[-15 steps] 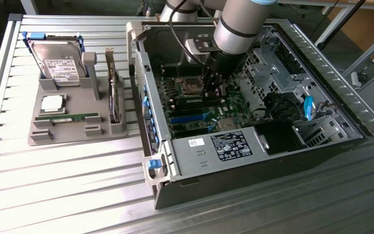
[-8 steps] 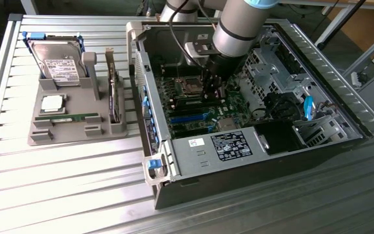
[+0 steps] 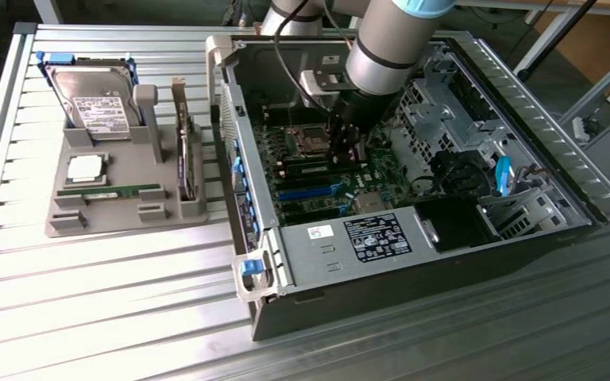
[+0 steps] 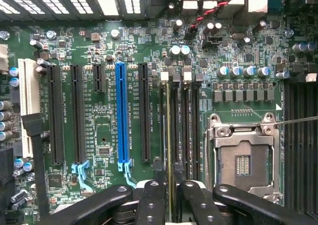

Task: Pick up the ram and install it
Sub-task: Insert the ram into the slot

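The ram (image 4: 169,130) stands on edge in one of the black memory slots on the green motherboard (image 4: 104,130), next to the silver processor socket (image 4: 242,158). My gripper (image 4: 173,185) straddles the ram's near end, one black finger (image 4: 151,200) on each side. The fingers stand a little apart from the stick, so the gripper is open. In the exterior view the gripper (image 3: 345,147) reaches down into the open computer case (image 3: 283,262) over the motherboard. A second ram stick (image 3: 109,191) stands on edge in the grey holder (image 3: 83,218) at the exterior view's left.
The holder also carries a hard drive (image 3: 98,107), a square silver processor chip (image 3: 85,168) and an upright dark expansion card (image 3: 183,151). Inside the case are a power supply (image 3: 374,238), drive cages and cables. A blue slot (image 4: 120,115) and several black slots lie beside the memory slots.
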`<state>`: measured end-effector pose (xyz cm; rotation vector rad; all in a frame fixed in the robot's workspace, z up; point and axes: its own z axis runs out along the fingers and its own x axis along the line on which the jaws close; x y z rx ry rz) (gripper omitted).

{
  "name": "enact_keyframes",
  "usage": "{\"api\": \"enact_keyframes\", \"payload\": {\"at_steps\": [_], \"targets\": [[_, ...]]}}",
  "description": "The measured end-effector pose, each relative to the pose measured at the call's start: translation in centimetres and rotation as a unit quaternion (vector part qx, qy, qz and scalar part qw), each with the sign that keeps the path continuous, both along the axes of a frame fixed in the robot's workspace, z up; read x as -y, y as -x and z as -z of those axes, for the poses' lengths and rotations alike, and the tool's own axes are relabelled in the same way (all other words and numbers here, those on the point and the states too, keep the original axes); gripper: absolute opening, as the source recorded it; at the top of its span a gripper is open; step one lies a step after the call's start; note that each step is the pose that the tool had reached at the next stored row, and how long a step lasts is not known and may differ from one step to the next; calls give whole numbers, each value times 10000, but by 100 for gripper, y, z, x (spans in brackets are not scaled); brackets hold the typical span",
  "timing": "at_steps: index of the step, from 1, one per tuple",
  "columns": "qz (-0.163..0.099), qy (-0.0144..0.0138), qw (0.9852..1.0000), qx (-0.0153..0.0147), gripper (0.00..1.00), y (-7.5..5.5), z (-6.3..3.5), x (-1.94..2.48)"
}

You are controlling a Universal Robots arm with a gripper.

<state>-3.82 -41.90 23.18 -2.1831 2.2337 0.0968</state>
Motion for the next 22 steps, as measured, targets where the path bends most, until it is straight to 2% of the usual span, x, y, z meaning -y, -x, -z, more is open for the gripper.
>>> {"api": "enact_keyframes", "payload": {"at_steps": [1,3,5,6,7,9,11,14,16,17,20,22], "targets": [[0,0,10000,0,19,0,-42,0],[0,0,10000,0,19,0,-238,-5],[0,0,10000,0,17,1,-347,-31],[0,36,10000,1,9,1,-380,-52],[-1,58,10000,-1,9,1,-426,-52],[0,58,10000,1,9,-4,-670,-52],[1,60,10000,0,9,-30,-828,-52],[2,60,10000,1,9,-35,-1200,-52],[2,61,10000,0,9,-36,-1382,-52],[2,59,10000,0,9,-36,-1442,-52],[0,59,10000,0,9,-38,-1442,-52],[1,60,10000,-2,9,-131,-1442,-52]]}}
